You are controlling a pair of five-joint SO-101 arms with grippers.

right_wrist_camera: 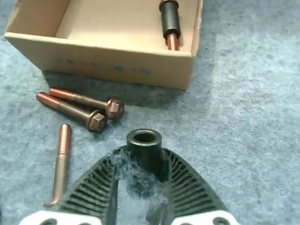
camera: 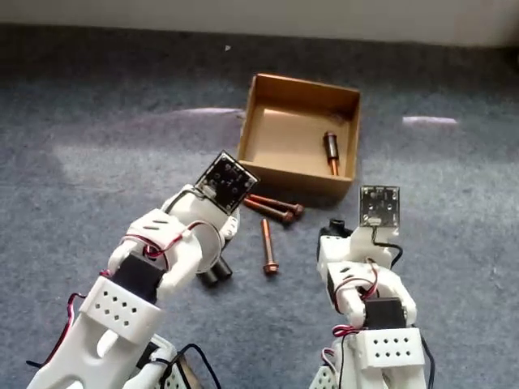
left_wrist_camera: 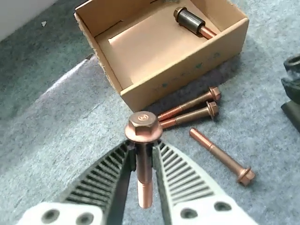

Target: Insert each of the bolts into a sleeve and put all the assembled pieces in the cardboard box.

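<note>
My left gripper [left_wrist_camera: 143, 157] is shut on a copper bolt [left_wrist_camera: 143, 133], held head up just in front of the cardboard box [left_wrist_camera: 187, 77]. My right gripper [right_wrist_camera: 143, 161] is shut on a black sleeve [right_wrist_camera: 144, 145] with its bore showing at the end. In the high view the left gripper [camera: 231, 225] and right gripper [camera: 335, 228] sit side by side before the box [camera: 296, 174]. One bolt-and-sleeve piece [camera: 332, 150] lies inside the box. Two loose bolts [camera: 274, 207] lie together on the carpet, and a third bolt [camera: 268, 245] lies apart from them.
Dark sleeves [camera: 215, 274] lie on the grey carpet beside the left arm. Two loose bolts [right_wrist_camera: 79, 107] lie by the box front wall [right_wrist_camera: 117, 68], and the third lies farther from it, between the grippers. Open carpet stretches to the left and right of the box.
</note>
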